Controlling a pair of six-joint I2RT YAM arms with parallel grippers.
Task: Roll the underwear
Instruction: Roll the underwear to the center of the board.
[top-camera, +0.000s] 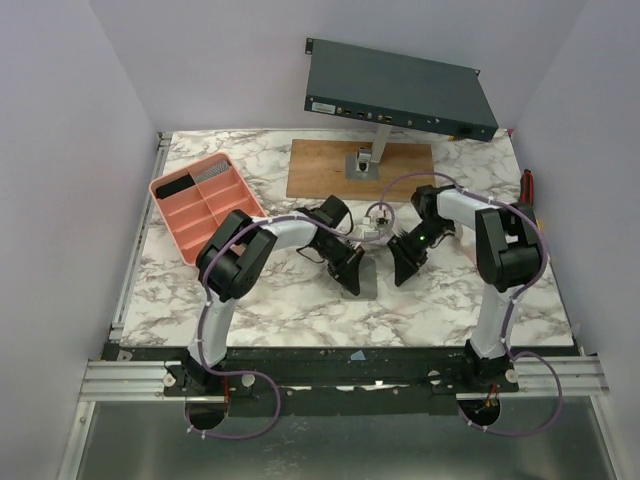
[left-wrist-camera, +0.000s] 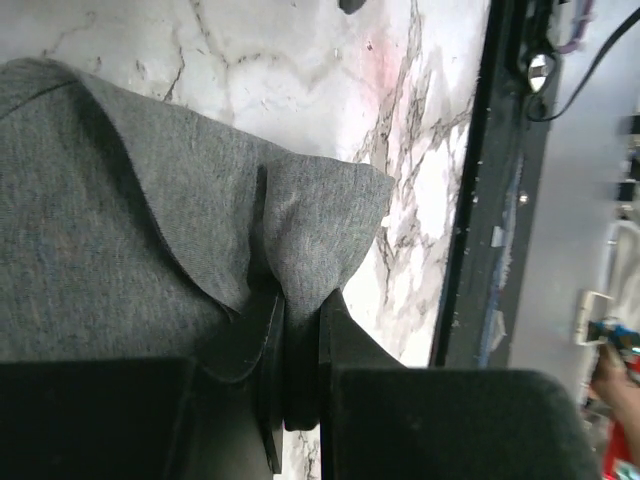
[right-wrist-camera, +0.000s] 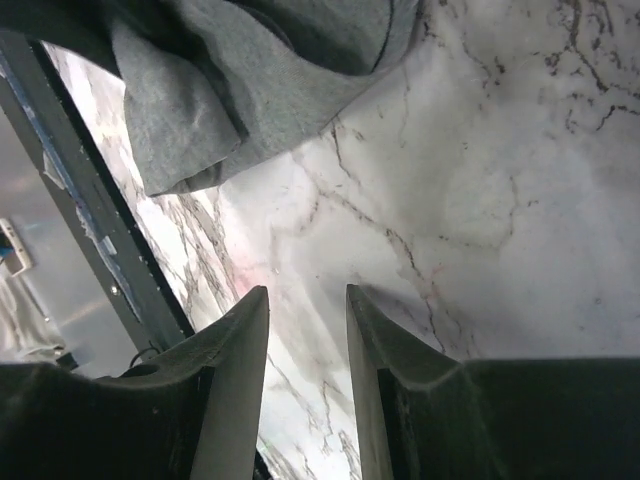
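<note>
The grey underwear (left-wrist-camera: 150, 200) lies bunched on the marble table, small and mostly hidden between the two grippers in the top view (top-camera: 366, 284). My left gripper (left-wrist-camera: 300, 300) is shut on a pinched fold of its edge, near the table's front rail; it shows in the top view (top-camera: 350, 275) too. My right gripper (right-wrist-camera: 307, 295) is open and empty, over bare marble just beside the cloth (right-wrist-camera: 230, 90), not touching it. It sits right of the underwear in the top view (top-camera: 405, 265).
A pink divided tray (top-camera: 200, 205) sits at the back left. A wooden board (top-camera: 320, 170) with a metal stand holding a dark flat box (top-camera: 400, 90) is at the back. A red tool (top-camera: 527, 185) lies at the right edge. The black front rail (left-wrist-camera: 480, 200) is close.
</note>
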